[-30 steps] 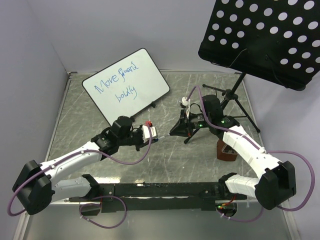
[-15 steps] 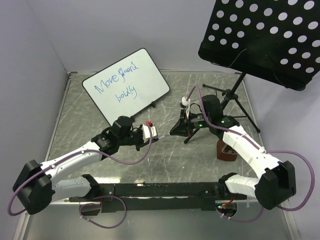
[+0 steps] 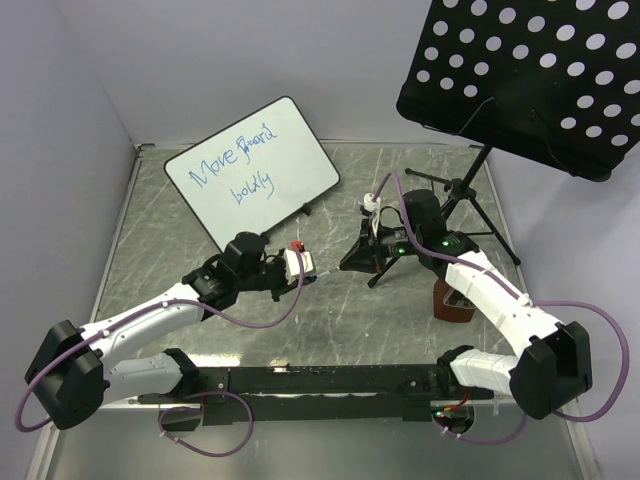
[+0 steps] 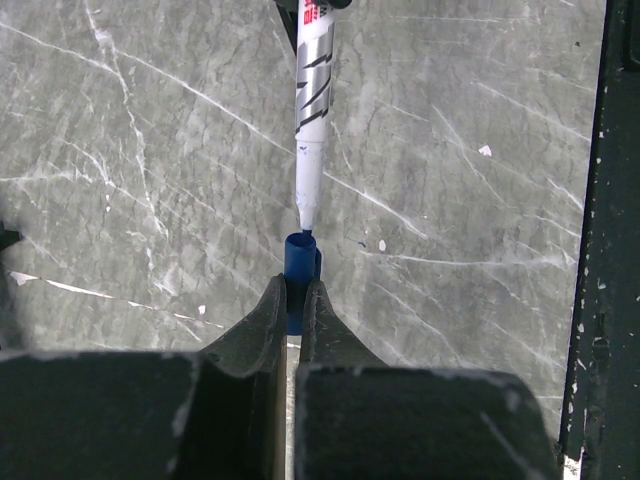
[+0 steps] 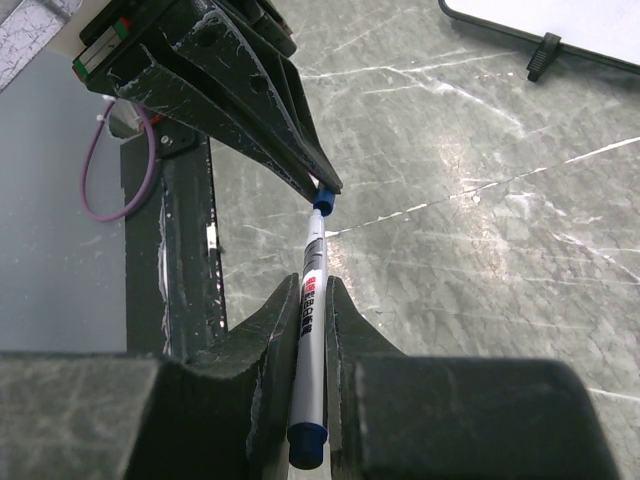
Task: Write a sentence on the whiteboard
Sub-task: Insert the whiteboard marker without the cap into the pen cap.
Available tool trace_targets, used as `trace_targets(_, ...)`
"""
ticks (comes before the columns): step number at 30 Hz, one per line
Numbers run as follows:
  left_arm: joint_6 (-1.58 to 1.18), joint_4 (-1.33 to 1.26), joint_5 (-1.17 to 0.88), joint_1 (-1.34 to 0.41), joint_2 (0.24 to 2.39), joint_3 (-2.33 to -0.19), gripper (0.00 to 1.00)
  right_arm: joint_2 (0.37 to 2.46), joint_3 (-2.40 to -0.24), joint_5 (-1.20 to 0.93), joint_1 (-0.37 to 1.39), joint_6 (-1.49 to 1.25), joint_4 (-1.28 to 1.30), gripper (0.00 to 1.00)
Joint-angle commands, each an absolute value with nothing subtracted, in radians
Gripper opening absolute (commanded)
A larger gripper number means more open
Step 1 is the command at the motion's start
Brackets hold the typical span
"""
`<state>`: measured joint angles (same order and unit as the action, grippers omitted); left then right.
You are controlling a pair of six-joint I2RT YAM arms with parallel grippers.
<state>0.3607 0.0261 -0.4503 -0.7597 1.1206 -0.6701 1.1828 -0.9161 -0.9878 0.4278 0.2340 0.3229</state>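
The whiteboard (image 3: 250,170) stood at the far-left corner of the table (image 3: 150,250), the music stand (image 3: 520,80) at the far-right. Near the centre, the marker (image 4: 314,100) in the right gripper (image 5: 313,290) faced the cap (image 4: 299,250) in the left gripper (image 4: 297,290).

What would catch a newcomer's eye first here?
Mid-table, the right gripper pinches a white marker pen, its tip at the blue cap held by the left gripper. Back left sits a white black-rimmed whiteboard with blue handwritten words; top right, a black perforated panel.

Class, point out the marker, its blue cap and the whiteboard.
marker (image 4: 312,110): left wrist view, on its white barrel.
blue cap (image 4: 300,258): left wrist view, on its upper end.
whiteboard (image 3: 300,165): top external view, on a blank patch.
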Motion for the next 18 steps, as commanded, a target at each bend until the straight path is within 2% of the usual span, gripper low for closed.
trace_targets(1, 0.348, -0.017, -0.488, -0.756, 1.106, -0.696, 0.01, 1.196, -0.962, -1.002, 0.437, 0.255, 0.302, 0.00)
trace_targets(13, 0.316, -0.040, -0.543, -0.764, 1.108, -0.715, 0.01, 1.223, -0.963, -0.988, 0.448, 0.256, 0.302, 0.00)
trace_targets(18, 0.273, -0.037, -0.554, -0.805, 1.170, -0.770, 0.01, 1.242, -0.968, -0.985, 0.466, 0.261, 0.304, 0.00)
